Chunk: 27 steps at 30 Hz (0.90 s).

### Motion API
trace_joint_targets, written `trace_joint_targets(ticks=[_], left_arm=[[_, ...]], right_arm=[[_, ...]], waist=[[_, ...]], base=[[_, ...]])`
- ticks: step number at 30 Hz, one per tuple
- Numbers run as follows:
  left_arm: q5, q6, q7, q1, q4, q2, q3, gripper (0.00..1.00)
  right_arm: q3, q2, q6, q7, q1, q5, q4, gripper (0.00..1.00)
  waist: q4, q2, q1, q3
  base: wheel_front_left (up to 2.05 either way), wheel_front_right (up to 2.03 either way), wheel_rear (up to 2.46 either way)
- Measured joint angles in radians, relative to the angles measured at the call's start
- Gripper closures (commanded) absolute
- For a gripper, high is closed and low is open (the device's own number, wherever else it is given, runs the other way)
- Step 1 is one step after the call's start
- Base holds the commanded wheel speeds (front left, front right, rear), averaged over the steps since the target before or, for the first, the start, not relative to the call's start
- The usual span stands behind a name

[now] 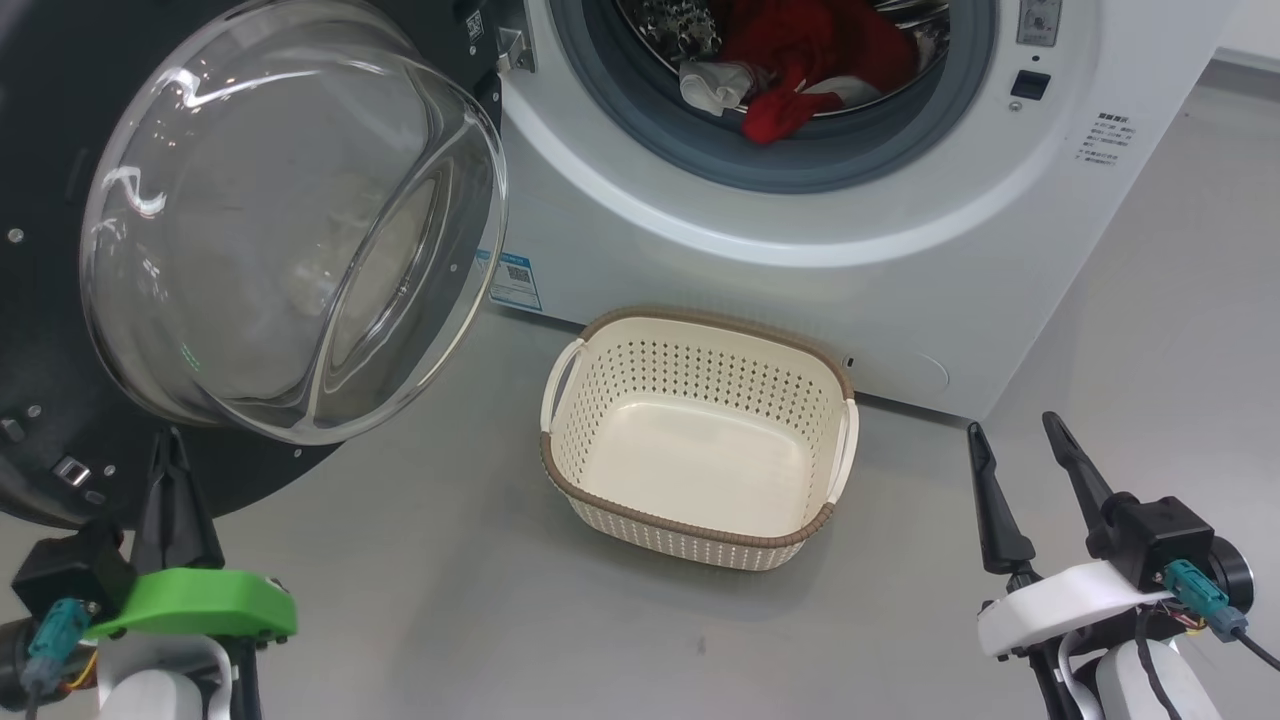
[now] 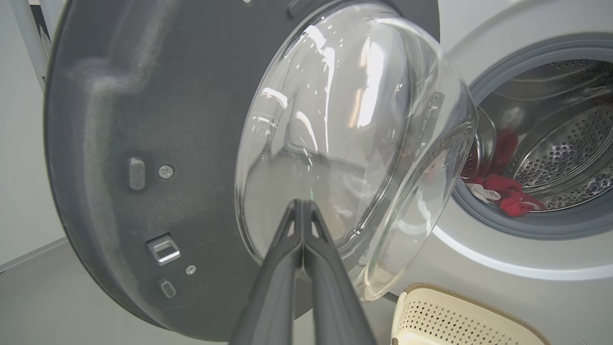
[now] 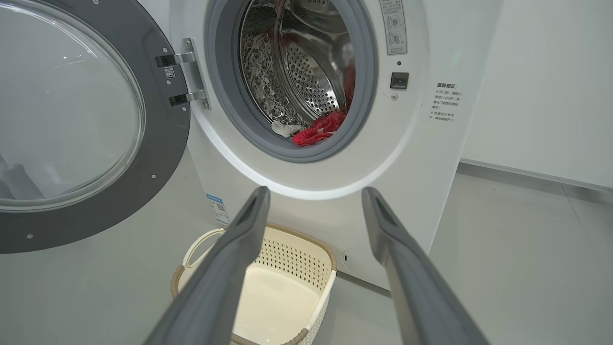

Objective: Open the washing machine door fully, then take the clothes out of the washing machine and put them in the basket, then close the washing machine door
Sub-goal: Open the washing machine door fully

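The washing machine door (image 1: 290, 230) stands swung open to the left of the washing machine (image 1: 900, 250), its clear glass bowl bulging out over the floor. The left gripper (image 1: 170, 440), fingers pressed together and empty, sits just below that bowl. The right gripper (image 1: 1013, 427), jaws spread wide and holding nothing, hangs off the machine's front right corner. One basket (image 1: 690, 370) sits on the floor in front of the machine, under the drum mouth, with nothing in it. The clothes (image 1: 810, 50) lie at the front of the drum: a red heap, how many pieces I cannot tell, and one white cloth piece (image 1: 712, 85) to its left. The floor (image 1: 450, 600) is smooth grey; a pale wall (image 3: 541, 86) runs to the right of the machine.
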Motion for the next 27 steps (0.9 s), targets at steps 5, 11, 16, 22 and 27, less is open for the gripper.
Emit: trace_joint_targets(ticks=[5,11,16,22,27], left_arm=[[0.014,-0.016,0.0,0.068,-0.049,-0.008,-0.043,1.0],[0.039,-0.035,0.0,0.126,-0.09,-0.009,-0.102,0.0],[0.053,-0.038,0.0,0.147,-0.117,-0.011,-0.132,0.0],[0.077,-0.042,0.0,0.155,-0.133,-0.011,-0.166,0.0],[0.079,-0.042,0.004,0.178,-0.142,-0.011,-0.188,0.0]], right_arm=[[0.02,0.001,0.004,0.0,0.015,0.017,0.001,0.0],[0.047,0.002,0.004,0.0,0.024,0.038,0.0,0.0],[0.064,0.002,0.004,0.0,0.034,0.044,0.0,0.0],[0.078,0.003,0.004,0.0,0.043,0.045,0.0,0.0],[0.092,0.003,0.003,0.0,0.057,0.045,-0.002,0.0]], waist=[[-0.016,0.0,0.0,-0.034],[-0.051,0.0,0.0,-0.058],[-0.09,0.0,0.0,-0.07],[-0.144,0.0,0.0,-0.083],[-0.192,0.0,0.0,-0.092]], base=[[0.0,0.0,0.0],[0.0,0.0,0.0],[0.0,0.0,0.0],[0.0,0.0,0.0],[0.0,0.0,0.0]])
